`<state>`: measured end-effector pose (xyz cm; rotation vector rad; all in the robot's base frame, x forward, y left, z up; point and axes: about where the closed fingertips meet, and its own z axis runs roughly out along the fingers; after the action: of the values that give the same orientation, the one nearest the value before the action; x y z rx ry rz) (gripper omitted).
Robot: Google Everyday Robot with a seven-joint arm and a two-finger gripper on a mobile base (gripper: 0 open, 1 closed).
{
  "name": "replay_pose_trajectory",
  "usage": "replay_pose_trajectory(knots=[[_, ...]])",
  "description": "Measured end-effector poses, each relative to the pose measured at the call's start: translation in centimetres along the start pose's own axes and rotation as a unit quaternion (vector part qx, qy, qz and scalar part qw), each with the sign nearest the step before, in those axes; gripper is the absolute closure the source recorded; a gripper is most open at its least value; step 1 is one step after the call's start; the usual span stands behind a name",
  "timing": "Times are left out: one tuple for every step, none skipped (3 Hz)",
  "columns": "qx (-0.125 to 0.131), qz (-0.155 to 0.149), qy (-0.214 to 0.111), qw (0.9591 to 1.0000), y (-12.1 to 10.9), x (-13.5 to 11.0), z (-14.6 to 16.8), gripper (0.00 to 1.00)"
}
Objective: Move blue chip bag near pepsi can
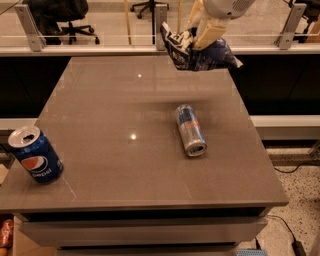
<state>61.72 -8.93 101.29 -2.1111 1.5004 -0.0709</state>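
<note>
The blue chip bag (197,53), crumpled dark blue foil with white patches, hangs in the air above the table's far right part. My gripper (200,37) comes down from the top of the view and is shut on the bag's top. The pepsi can (36,155), blue with the red-white-blue globe and a silver open top, stands upright at the table's near left corner, far from the bag.
A slim silver-and-blue energy drink can (190,129) lies on its side right of the table's middle. The brown table (115,100) ends at a railing (100,49) behind. Office chairs (62,15) stand beyond it. A cable lies on the floor at right.
</note>
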Motion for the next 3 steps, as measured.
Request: replay_pose_trajectory(knots=[[-0.002,-0.070,-0.037,0.9969,0.2,-3.5,-1.0,1.00],[-0.008,-0.145,-0.084,0.9858,0.8,-7.5,-1.5,1.00],[-0.008,-0.145,-0.084,0.9858,0.8,-7.5,-1.5,1.00]])
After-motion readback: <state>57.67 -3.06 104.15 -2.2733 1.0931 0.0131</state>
